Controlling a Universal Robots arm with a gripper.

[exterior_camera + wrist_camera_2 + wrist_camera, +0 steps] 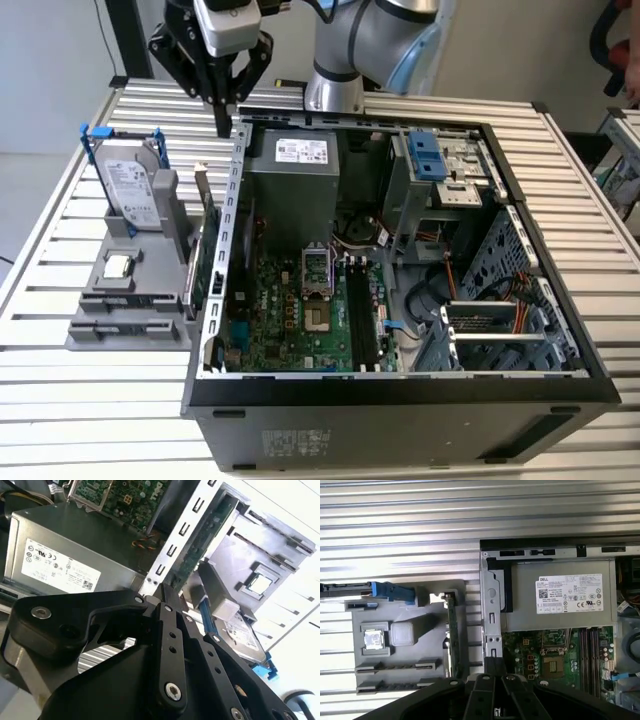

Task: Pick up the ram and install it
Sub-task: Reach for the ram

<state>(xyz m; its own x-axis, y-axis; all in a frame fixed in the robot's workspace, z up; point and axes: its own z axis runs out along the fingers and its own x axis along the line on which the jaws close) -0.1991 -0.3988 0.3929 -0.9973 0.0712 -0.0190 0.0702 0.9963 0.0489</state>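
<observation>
On the slatted metal table (90, 400): an open black tower computer case (400, 430) lies on its side, interior facing up.
Arm: a grey-and-blue jointed robot arm (350, 50) rises behind the case.
Motherboard: a green circuit board (290, 320) covers the case floor below a grey boxed power supply (290, 190). Its bank of long dark memory slots (365, 315) lies toward the exterior view's right.
Holder: a grey moulded parts holder (130, 335) sits just beside the case on the exterior view's left. It carries a silver hard drive in a blue frame (130, 185) and a large green expansion card with a metal bracket (208, 255).
Gripper: the black two-finger gripper (223, 120) hangs above the case wall nearest the holder, touching nothing. Its fingers are drawn together with nothing seen between them.
Ram: the long dark-green ram stick is still in the holder. The holder's two long clip-ended slots (397, 666) each hold a thin dark stick, and the memory slots are too dark to tell whether a stick is seated.
Progress: nothing is in the gripper's hold. The stick still stands in the holder, not yet picked up.
</observation>
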